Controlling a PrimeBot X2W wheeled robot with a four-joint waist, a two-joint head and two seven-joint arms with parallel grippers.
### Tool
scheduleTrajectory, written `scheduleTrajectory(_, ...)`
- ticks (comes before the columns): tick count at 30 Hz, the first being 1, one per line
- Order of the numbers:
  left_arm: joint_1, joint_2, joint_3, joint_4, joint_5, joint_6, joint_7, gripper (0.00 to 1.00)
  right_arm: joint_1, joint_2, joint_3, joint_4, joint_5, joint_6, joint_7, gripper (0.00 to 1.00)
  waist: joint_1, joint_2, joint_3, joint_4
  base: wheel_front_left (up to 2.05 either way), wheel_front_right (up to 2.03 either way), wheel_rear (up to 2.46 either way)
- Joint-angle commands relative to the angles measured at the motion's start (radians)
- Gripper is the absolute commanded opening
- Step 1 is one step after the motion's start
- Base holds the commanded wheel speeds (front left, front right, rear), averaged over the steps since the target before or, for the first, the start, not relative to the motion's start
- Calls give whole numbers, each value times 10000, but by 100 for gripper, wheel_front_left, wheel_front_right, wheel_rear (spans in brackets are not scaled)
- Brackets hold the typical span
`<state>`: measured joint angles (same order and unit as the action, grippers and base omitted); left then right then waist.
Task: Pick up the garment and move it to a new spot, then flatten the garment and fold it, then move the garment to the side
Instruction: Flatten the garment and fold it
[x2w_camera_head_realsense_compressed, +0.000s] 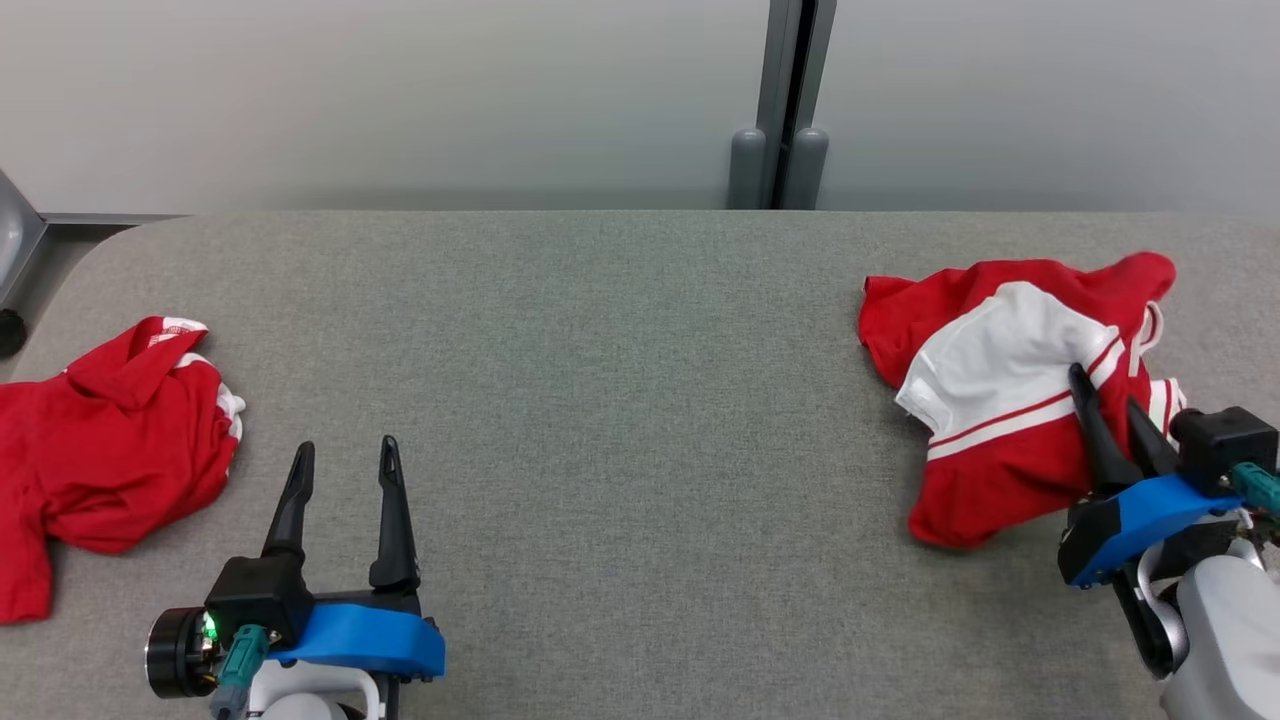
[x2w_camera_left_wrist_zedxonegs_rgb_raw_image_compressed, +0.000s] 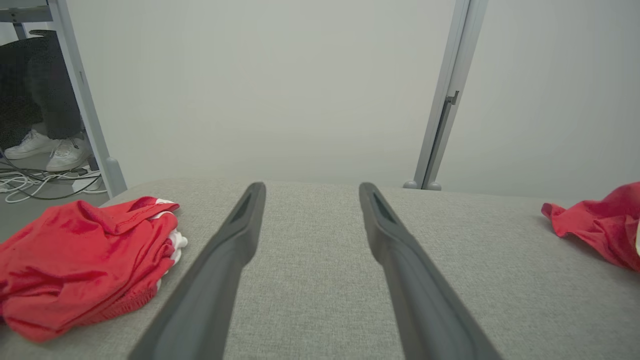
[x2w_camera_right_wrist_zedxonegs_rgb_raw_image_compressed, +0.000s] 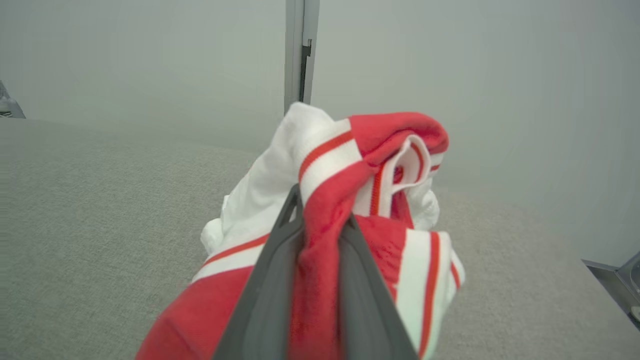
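The garment (x2w_camera_head_realsense_compressed: 1000, 360), red with a broad white panel and thin red-and-white stripes, is held up in a bunch over the right end of the grey counter (x2w_camera_head_realsense_compressed: 620, 400), a little back from the near edge. The right tool (x2w_camera_head_realsense_compressed: 1104, 387) reaches into it from the near right side, its two dark fingers drawn close together and pinching a fold of the cloth. In the right wrist view that tool (x2w_camera_right_wrist_zedxonegs_rgb_raw_image_compressed: 322, 207) has a ridge of red fabric squeezed between its fingers, and the garment (x2w_camera_right_wrist_zedxonegs_rgb_raw_image_compressed: 390, 130) rises above the fingertips in a crumpled mound of white and striped bands.

The left tool (x2w_camera_head_realsense_compressed: 346, 446) hangs over the near left part of the counter with its fingers spread wide, touching nothing. Bare grey fabric shows between its fingers in the left wrist view (x2w_camera_left_wrist_zedxonegs_rgb_raw_image_compressed: 311, 186).

Another red garment (x2w_camera_head_realsense_compressed: 110, 450) lies rumpled at the far left end of the counter, just left of the left tool and apart from it. A bit of white shows at its right edge (x2w_camera_left_wrist_zedxonegs_rgb_raw_image_compressed: 85, 250).

Behind the counter stands a pale wall with a grey upright post (x2w_camera_head_realsense_compressed: 790, 100). Beyond the left end, the left wrist view shows a person's white shoes (x2w_camera_left_wrist_zedxonegs_rgb_raw_image_compressed: 50, 150) and some cables (x2w_camera_left_wrist_zedxonegs_rgb_raw_image_compressed: 30, 182) on the floor.
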<state>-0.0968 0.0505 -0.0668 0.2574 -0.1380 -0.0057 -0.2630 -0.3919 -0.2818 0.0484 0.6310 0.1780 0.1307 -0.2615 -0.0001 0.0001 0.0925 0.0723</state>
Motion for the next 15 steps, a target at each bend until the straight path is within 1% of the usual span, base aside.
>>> scheduleTrajectory(1, 66, -4, -9, -24, -31, -1, -28, 100, 156, -24, 101, -292, -209, 1, -47, 0, 1, -1, -34, 25, 0, 0, 0)
scheduleTrajectory(3, 91, -2, -26, -16, -72, -15, -28, 100, 114, 128, 387, -573, -369, 1, -46, 0, 1, -1, -83, 75, 0, 0, 0)
scheduleTrajectory(6, 123, -2, -55, -8, -103, -28, -28, 100, -68, 298, 1130, -700, -540, 1, -46, 0, 1, -1, -153, 202, 0, 0, 0)
scheduleTrajectory(10, 130, -4, -172, 13, -206, -4, -28, 100, -388, 621, 2359, -446, -567, 1, -46, 0, 1, -1, -215, 502, 0, 0, 0)
scheduleTrajectory(15, 136, -5, -323, 52, -298, 33, -28, 100, -852, 1094, 3990, 309, -387, 1, -47, 0, 1, -1, -232, 934, 0, 0, 0)
